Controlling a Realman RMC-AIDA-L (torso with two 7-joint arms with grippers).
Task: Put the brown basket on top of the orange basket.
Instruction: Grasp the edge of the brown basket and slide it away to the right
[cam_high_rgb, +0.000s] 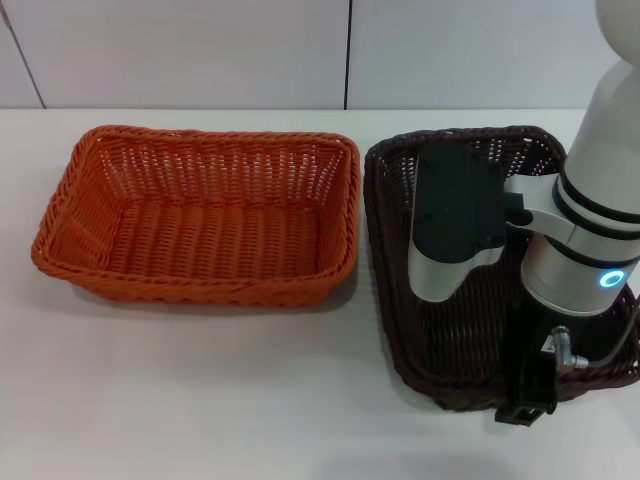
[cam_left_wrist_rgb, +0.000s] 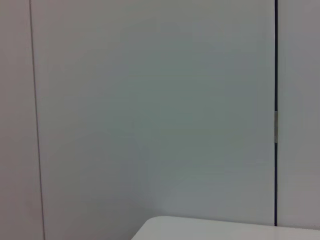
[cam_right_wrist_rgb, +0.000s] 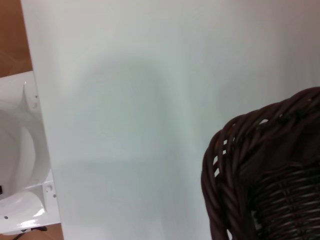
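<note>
The orange basket (cam_high_rgb: 190, 290) stands on the white table at the left, upright and empty. The brown basket (cam_high_rgb: 388, 250) stands right beside it on the right, with a narrow gap between their rims. My right arm reaches over the brown basket, and my right gripper (cam_high_rgb: 527, 395) is down at the basket's near rim, close to its middle. The arm hides much of the basket's inside. The right wrist view shows one braided corner of the brown basket (cam_right_wrist_rgb: 250, 150) on the table. My left gripper is out of view.
The white table (cam_high_rgb: 200, 400) runs in front of both baskets. A pale panelled wall (cam_high_rgb: 200, 50) stands behind it. The left wrist view shows only that wall and a table corner (cam_left_wrist_rgb: 225, 230). The table's edge (cam_right_wrist_rgb: 42, 150) shows in the right wrist view.
</note>
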